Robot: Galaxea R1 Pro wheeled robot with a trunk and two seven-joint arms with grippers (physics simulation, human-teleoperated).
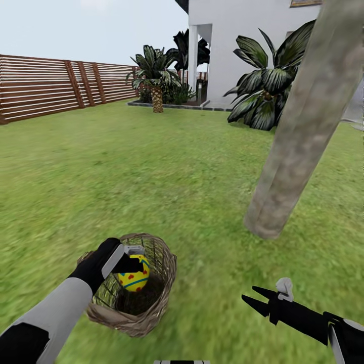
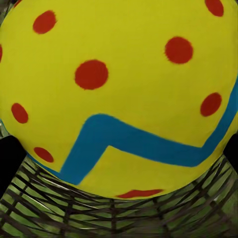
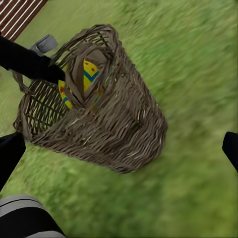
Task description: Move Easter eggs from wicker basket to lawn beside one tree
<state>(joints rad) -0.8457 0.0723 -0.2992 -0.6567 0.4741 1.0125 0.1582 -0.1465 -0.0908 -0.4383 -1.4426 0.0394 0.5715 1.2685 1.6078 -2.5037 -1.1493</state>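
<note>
Gripping egg (image 1: 134,274) w/ left hand (image 1: 132,264) inside basket (image 1: 151,313), right hand (image 1: 259,299) spread, lawn (image 1: 151,172).

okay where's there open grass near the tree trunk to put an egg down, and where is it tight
Bare lawn lies between the wicker basket and the tree trunk's base, and more stretches left of the trunk toward the fence. The grass between the trunk base and the right gripper is also free. It is crowded inside the basket, where the left gripper meets the Easter egg.
</note>
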